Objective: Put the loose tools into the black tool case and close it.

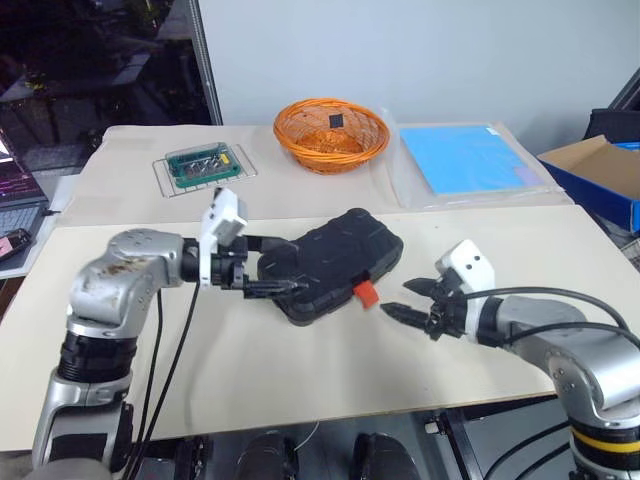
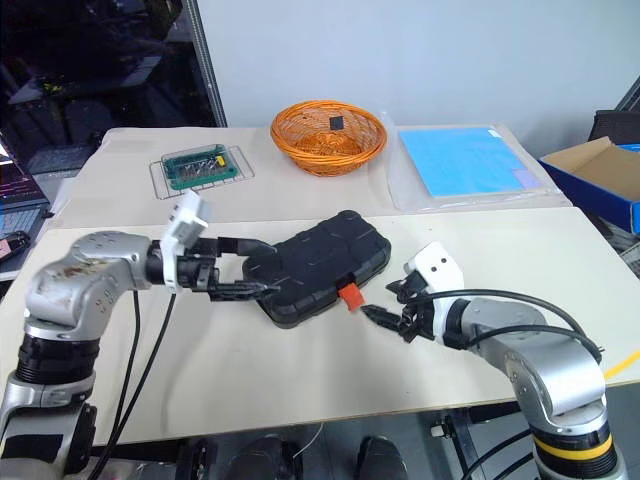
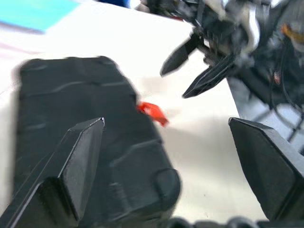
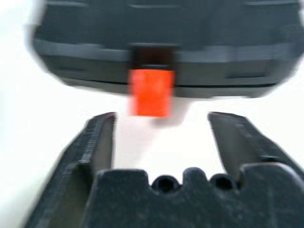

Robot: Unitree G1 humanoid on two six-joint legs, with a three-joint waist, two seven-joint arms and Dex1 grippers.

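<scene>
Counter [image 1: 300, 380]: black tool case [image 1: 335, 262] lies shut, orange latch [image 1: 366, 293] sticking out; my left gripper [image 1: 282, 266] and right gripper [image 1: 403, 300] flank it, jaws open; next I'd press the latch home.

Pale grey wall [image 1: 420, 50] behind beige table [image 1: 300, 370]; dark window [image 1: 90, 60] at far left corner.

Closed black tool case [image 1: 335, 265] mid-table between both tools; bare table [image 1: 300, 370] in front.

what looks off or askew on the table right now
The black tool case lies shut but skewed on the table, at an angle to its edges. Its orange latch sticks out instead of lying flat, so it may not be fastened. Nothing looks spilled or damaged.
</scene>
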